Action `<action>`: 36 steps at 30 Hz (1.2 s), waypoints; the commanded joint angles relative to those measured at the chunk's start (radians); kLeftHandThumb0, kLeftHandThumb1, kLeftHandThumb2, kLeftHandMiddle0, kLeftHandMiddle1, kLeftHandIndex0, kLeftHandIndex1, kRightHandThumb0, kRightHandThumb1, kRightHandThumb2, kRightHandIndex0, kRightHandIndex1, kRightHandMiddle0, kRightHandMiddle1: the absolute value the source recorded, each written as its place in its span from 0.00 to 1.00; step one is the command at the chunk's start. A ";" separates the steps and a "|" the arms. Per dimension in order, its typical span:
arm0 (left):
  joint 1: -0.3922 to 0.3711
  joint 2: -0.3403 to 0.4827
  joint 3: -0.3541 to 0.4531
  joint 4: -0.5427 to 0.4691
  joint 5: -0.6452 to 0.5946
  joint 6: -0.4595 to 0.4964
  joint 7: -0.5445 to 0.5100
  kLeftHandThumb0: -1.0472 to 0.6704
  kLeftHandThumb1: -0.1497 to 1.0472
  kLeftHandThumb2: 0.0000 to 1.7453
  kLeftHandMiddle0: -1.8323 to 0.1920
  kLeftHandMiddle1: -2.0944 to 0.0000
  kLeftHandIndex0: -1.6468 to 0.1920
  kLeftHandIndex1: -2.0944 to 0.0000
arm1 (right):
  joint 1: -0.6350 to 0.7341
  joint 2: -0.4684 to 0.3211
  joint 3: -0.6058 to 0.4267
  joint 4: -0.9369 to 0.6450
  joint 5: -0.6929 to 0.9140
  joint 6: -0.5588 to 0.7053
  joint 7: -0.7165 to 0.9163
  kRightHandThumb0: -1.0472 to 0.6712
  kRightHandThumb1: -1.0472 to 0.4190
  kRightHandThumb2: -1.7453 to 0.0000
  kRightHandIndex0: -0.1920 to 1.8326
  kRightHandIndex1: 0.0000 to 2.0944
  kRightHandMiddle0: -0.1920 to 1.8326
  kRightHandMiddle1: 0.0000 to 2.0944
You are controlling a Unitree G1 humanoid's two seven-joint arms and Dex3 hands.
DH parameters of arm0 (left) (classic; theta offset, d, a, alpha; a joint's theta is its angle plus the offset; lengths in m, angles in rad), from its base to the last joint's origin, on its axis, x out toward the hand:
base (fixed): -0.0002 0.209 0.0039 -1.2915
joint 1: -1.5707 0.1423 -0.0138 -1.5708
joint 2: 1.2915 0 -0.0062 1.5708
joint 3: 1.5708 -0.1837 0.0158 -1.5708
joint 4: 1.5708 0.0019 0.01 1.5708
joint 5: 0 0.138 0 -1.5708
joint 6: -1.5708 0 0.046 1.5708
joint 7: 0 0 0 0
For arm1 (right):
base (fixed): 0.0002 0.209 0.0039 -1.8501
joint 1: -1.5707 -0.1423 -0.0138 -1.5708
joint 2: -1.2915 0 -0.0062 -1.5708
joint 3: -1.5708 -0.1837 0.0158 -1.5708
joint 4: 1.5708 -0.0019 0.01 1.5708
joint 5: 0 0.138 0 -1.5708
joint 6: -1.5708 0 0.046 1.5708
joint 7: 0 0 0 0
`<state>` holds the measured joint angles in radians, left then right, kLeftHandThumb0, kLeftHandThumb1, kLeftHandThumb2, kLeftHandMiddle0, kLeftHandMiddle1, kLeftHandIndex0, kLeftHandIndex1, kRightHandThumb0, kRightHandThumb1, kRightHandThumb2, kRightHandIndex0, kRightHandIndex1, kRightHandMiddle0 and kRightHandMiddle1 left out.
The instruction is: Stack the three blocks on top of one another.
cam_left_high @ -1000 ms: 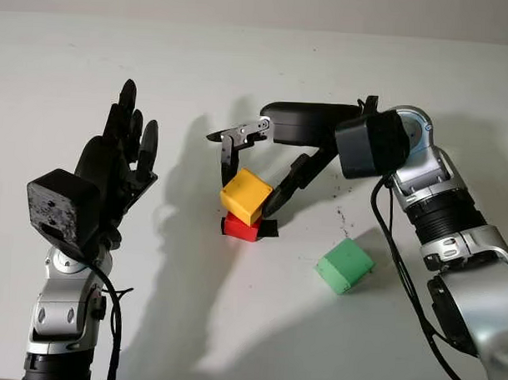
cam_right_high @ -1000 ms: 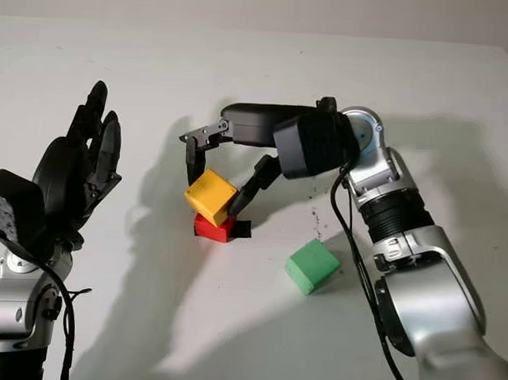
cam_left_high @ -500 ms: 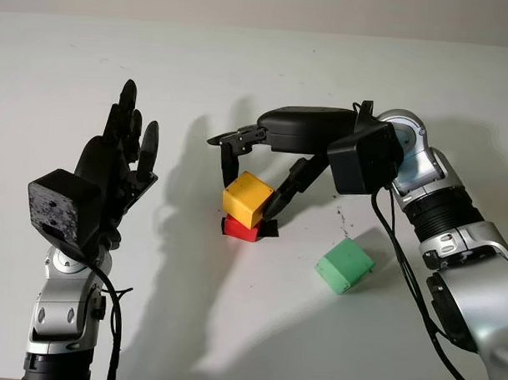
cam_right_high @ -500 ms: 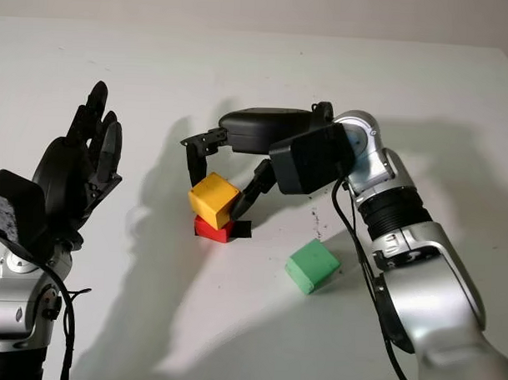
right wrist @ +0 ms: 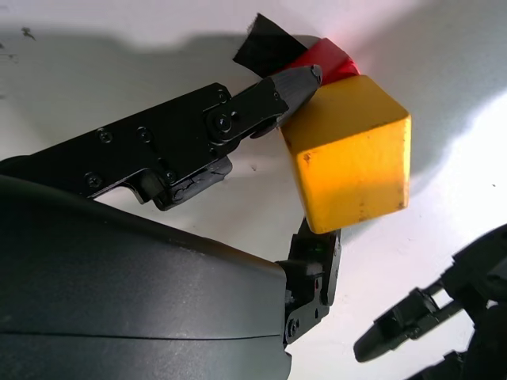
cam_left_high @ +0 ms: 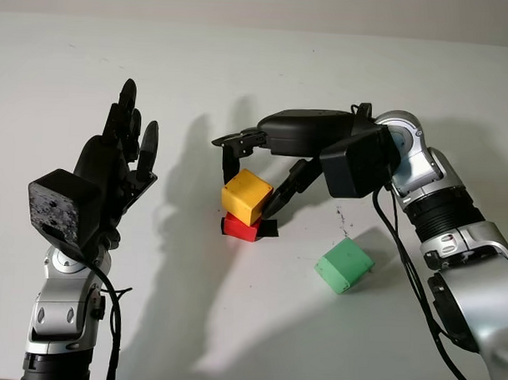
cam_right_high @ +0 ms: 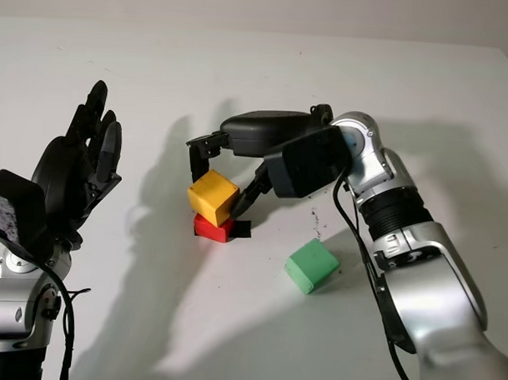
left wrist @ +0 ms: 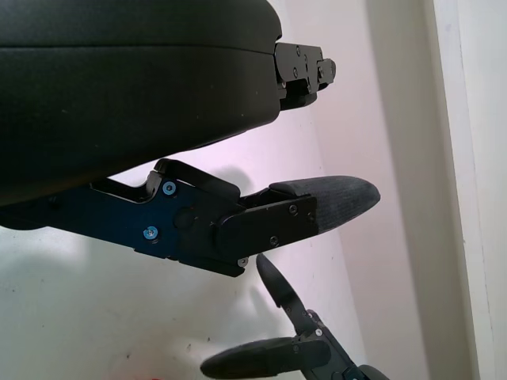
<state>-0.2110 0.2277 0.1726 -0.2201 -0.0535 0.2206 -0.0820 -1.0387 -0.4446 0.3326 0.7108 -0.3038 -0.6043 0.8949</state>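
From the head camera, the right hand [cam_left_high: 253, 180] has its fingers around the yellow block [cam_left_high: 246, 196], which is sitting tilted on the red block [cam_left_high: 241, 229]; the green block [cam_left_high: 345, 266] is lying apart to the right. The left hand [cam_left_high: 113, 168] is hanging open, fingers straight, off at left. Up close at the right wrist, one fingertip [right wrist: 295, 77] is pressing the yellow face. I'd level it square before letting go.

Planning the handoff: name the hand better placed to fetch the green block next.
Right. The right hand, its fingers around the yellow block over the red block, is nearer the green block; the open left hand is raised far across.
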 commanded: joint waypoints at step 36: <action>0.021 -0.015 -0.006 -0.020 -0.003 -0.006 0.015 0.25 1.00 0.36 0.94 0.98 0.94 0.98 | 0.719 -0.515 -0.583 -0.824 0.316 0.425 -0.015 0.23 0.07 0.97 0.08 0.03 0.22 0.06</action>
<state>-0.2007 0.2120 0.1646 -0.2208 -0.0555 0.2150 -0.0683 -0.3583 -0.9364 -0.2189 -0.0665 0.0026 -0.1845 0.8860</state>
